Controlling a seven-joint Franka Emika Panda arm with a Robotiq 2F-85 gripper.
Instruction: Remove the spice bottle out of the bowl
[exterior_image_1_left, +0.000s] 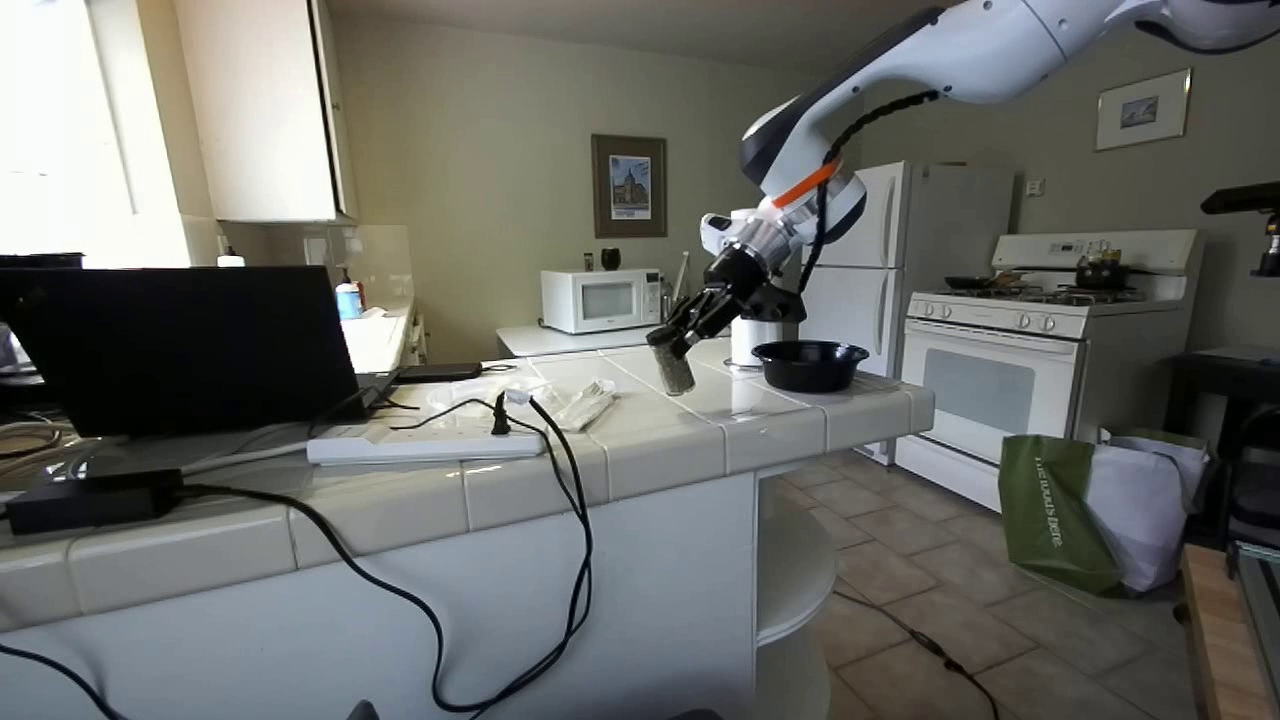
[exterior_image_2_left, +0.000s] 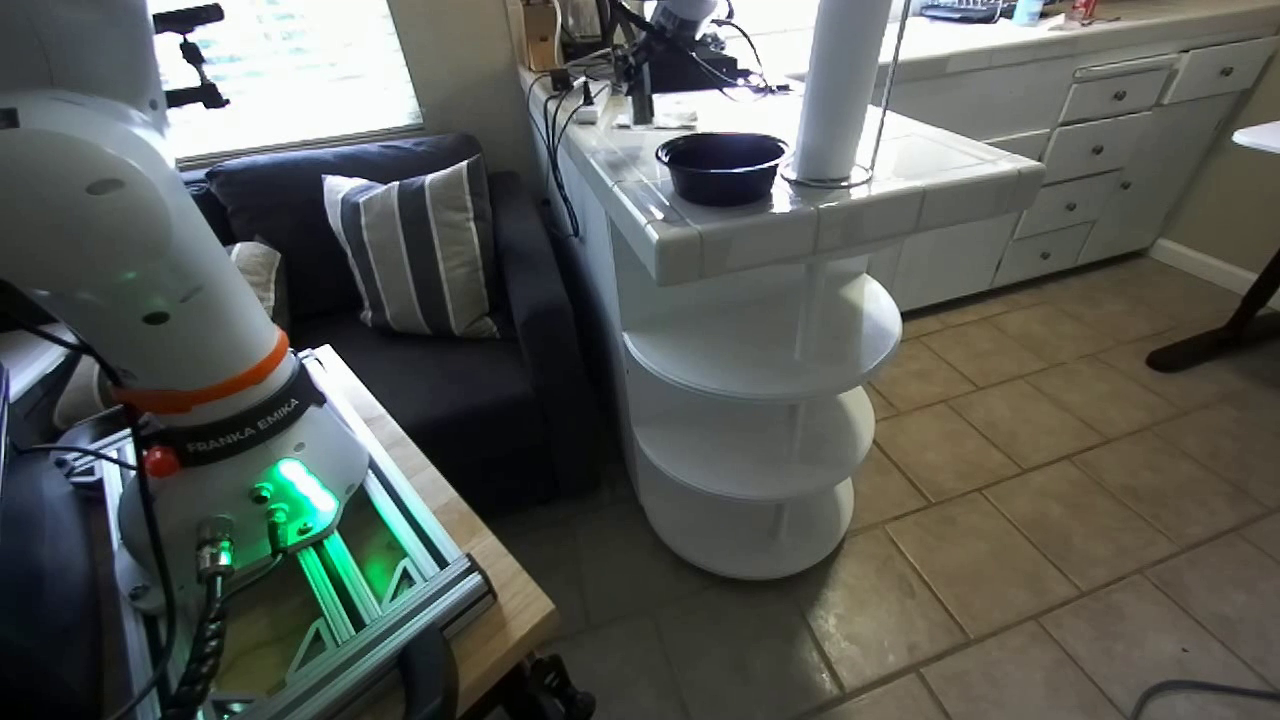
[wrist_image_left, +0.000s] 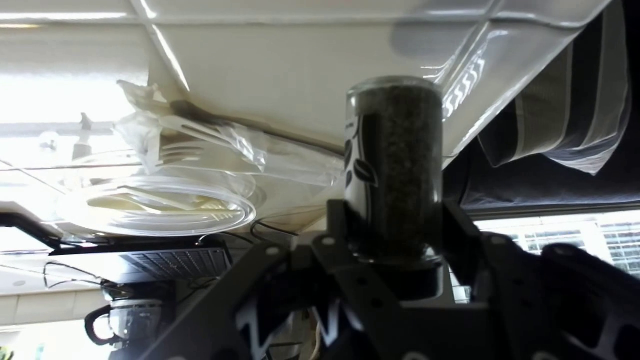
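The black two-fingered gripper (wrist_image_left: 393, 217) is clamped around the small, cylindrical clear-glass spice bottle (wrist_image_left: 400, 150), whose contents are grey-brown. The bottle is out of the shallow, round, glossy black bowl (exterior_image_1_left: 810, 372) and apart from it, tilted, on the side towards the open black laptop (exterior_image_1_left: 180, 350); it hangs a little above the counter. Only the wrist view makes out the bottle's black-and-white printed label (wrist_image_left: 366, 172) and, on the bowl's laptop side, pale fork tines (wrist_image_left: 182, 150) by a clear plastic wrapper (wrist_image_left: 295, 157). Both exterior views show the bowl on the white glazed-tile counter (exterior_image_2_left: 920, 205). In an exterior view it stands near the counter's corner, close to two edges, with the tall white paper-towel roll (exterior_image_2_left: 843, 90) just beside it and rounded white shelves (exterior_image_2_left: 760, 350) below. In an exterior view, bare counter lies between the bowl and the wrapper.
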